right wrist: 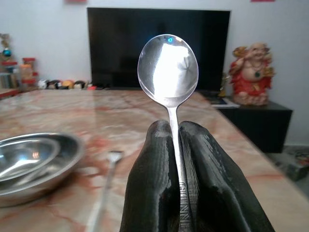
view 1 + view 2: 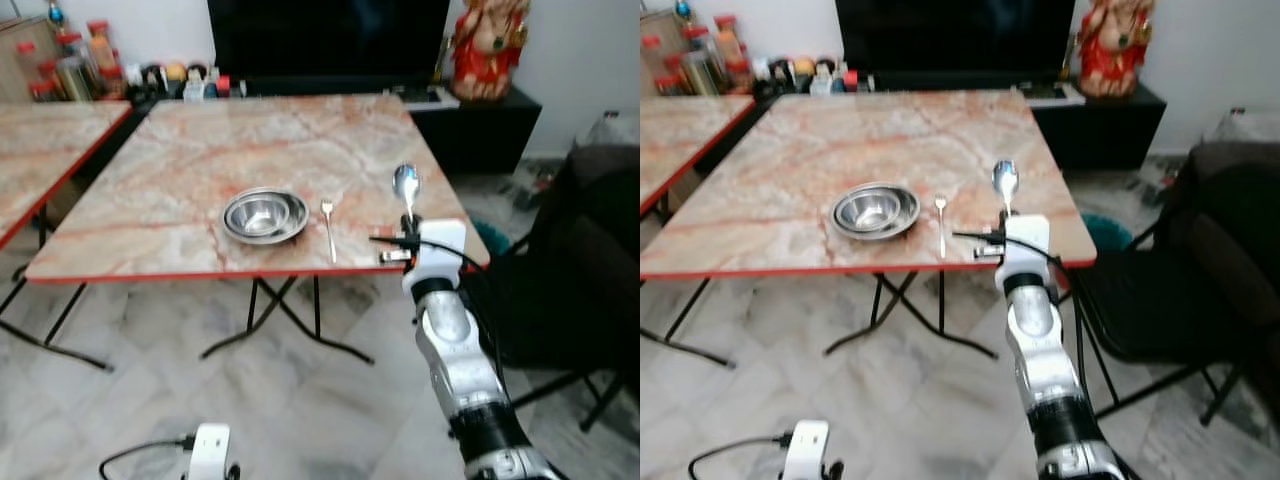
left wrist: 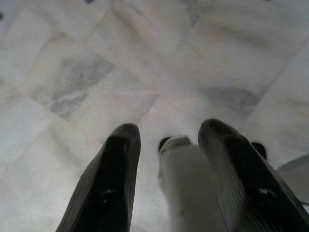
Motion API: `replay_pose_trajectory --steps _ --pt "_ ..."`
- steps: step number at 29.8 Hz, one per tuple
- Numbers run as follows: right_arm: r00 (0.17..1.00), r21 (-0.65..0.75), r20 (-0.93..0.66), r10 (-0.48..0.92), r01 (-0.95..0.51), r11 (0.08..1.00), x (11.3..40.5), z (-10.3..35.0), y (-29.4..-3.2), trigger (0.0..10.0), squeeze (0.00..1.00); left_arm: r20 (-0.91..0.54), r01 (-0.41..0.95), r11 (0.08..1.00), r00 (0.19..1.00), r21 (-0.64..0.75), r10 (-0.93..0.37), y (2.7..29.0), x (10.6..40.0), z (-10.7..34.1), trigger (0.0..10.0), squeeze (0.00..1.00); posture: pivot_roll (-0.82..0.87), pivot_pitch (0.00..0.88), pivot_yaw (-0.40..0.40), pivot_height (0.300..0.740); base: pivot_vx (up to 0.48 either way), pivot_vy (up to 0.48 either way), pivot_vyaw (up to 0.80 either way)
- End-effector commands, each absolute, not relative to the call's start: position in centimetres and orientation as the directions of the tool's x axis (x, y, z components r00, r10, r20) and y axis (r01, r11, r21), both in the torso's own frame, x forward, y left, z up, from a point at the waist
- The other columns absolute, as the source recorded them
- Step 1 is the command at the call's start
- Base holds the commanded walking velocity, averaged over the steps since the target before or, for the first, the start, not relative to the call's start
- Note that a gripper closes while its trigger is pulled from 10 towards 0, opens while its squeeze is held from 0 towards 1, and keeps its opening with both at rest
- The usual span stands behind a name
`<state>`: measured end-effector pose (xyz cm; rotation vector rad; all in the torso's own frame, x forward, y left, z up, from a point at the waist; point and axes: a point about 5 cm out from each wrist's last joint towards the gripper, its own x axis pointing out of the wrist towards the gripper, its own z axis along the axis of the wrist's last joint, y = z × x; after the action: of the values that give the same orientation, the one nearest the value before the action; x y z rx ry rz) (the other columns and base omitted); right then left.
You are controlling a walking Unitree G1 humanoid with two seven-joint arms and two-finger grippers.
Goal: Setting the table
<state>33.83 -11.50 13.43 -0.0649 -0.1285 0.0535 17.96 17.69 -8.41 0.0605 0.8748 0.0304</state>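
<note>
The spoon (image 1: 168, 72) is held up in the air by the right gripper (image 1: 176, 140). Its two black fingers are squeezed tight on the thin handle, and the round shiny end points up. In the head views the spoon (image 2: 405, 185) sits above the near right part of the table (image 2: 180, 170), just right of the fork (image 2: 328, 228).

Some of the job looks done. Two metal bowls (image 2: 265, 215), one inside the other, sit near the front edge of the table. The fork lies flat just beside them on their right.

I think the spoon has yet to be laid down, most likely next to the fork.

The left gripper (image 3: 169, 159) hangs low over the tiled floor (image 3: 72, 72). Its fingers are apart and hold nothing.
</note>
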Motion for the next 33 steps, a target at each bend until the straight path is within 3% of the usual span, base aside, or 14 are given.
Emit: replay_pose_trajectory --steps 1,33 --pt "0.984 -0.065 0.158 0.076 -0.066 0.996 34.11 14.37 -10.96 10.0 0.00 -0.772 -0.004 0.998 0.633 0.070 0.057 17.93 17.96 -8.42 10.0 0.00 -0.04 0.000 -0.015 0.701 0.326 0.000 0.00" --pt "0.984 -0.066 0.156 0.082 -0.072 0.995 34.22 14.47 -10.94 10.0 0.00 -0.774 -0.020 0.997 0.629 0.069 0.066 17.99 17.91 -8.45 10.0 0.00 -0.05 0.000 -0.021 0.701 0.326 0.000 0.00"
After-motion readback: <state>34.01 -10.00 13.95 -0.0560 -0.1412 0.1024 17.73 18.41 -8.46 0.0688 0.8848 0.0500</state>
